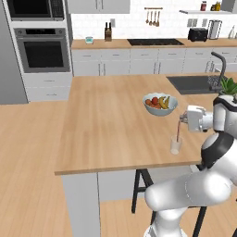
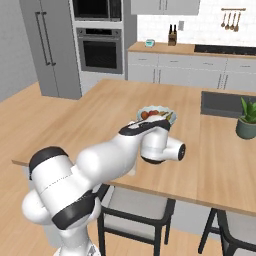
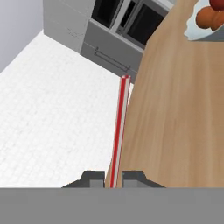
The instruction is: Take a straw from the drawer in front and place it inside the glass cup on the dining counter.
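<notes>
My gripper (image 1: 182, 120) is shut on the thin red straw (image 1: 178, 131), which hangs nearly upright over the dining counter (image 1: 106, 129). The straw's lower end reaches the mouth of the small clear glass cup (image 1: 176, 146), which stands near the counter's front edge, and seems to dip just inside it. In the hand view the straw (image 3: 119, 131) runs up from between my two dark fingertips (image 3: 133, 177), along the counter's edge (image 3: 175, 113). The drawer is out of view.
A grey-white fruit bowl (image 1: 160, 104) sits on the counter just behind the glass. A dark sink with a faucet (image 1: 194, 83) and a potted plant (image 2: 247, 120) are to the right. Stools (image 2: 135, 210) stand under the counter's front edge.
</notes>
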You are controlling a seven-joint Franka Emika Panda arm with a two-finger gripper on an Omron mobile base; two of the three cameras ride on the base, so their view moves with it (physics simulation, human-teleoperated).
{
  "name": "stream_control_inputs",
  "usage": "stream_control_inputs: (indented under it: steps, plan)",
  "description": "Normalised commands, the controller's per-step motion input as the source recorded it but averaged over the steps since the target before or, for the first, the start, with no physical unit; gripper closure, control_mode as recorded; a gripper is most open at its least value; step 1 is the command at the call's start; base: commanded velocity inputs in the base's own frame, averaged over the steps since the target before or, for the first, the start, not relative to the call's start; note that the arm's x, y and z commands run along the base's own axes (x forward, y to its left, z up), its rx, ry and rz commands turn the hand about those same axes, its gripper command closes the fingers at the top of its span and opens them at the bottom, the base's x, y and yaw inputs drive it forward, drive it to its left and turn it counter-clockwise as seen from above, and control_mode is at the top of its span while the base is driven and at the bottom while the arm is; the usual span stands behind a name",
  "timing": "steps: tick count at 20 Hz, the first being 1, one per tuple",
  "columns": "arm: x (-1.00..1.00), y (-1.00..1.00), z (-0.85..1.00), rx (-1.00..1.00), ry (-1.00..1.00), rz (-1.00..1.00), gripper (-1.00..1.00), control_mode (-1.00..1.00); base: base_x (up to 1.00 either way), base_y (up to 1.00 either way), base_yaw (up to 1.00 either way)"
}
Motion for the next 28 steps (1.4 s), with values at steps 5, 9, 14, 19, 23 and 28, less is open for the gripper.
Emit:
stream_control_inputs:
  steps: [5, 9, 14, 19, 23, 28]
  plan:
    - [0.07, 0.0, -0.11, 0.01, 0.0, 0.0, 1.0, -1.0, 0.0, 0.0, 0.0]
    - [0.01, 0.0, -0.06, 0.02, 0.0, 0.0, 1.0, -1.0, 0.0, 0.0, 0.0]
    - [0.0, 0.0, -0.06, 0.01, 0.0, 0.0, 1.0, -1.0, 0.0, 0.0, 0.0]
    - [0.0, 0.0, -0.12, 0.02, 0.0, 0.0, 1.0, -1.0, 0.0, 0.0, 0.0]
    - [0.0, 0.0, -0.15, 0.02, 0.0, 0.0, 1.0, -1.0, 0.0, 0.0, 0.0]
    - [0.0, 0.0, -0.16, 0.0, 0.0, 0.02, 1.0, -1.0, 0.0, 0.0, 0.0]
